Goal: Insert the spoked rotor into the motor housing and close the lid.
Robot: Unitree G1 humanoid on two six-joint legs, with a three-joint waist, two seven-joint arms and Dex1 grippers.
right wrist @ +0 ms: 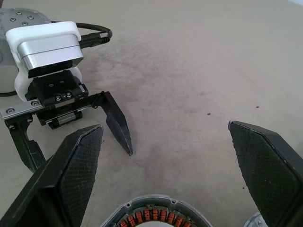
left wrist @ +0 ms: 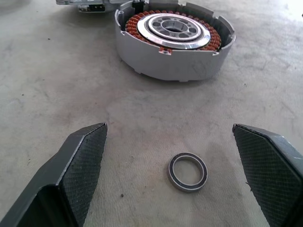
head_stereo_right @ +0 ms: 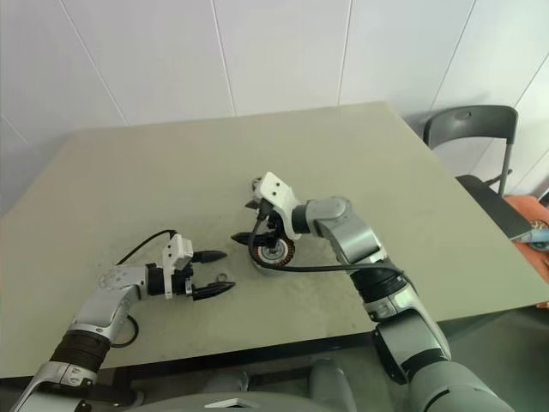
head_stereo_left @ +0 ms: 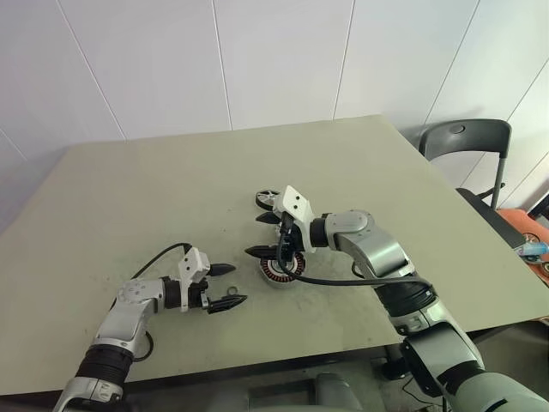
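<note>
Left wrist view: the motor housing (left wrist: 174, 43) is being shown resting on the table (left wrist: 57, 85), copper windings exposed, past a small dark ring (left wrist: 188, 172). The left gripper (head_stereo_left: 225, 286) is being held spread wide and empty near it. The right gripper (head_stereo_left: 262, 235) is being held released above the housing.

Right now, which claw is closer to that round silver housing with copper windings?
The right claw: it hangs open just above the round silver housing with copper windings. The left claw sits open on the table off to the housing's left.
</note>
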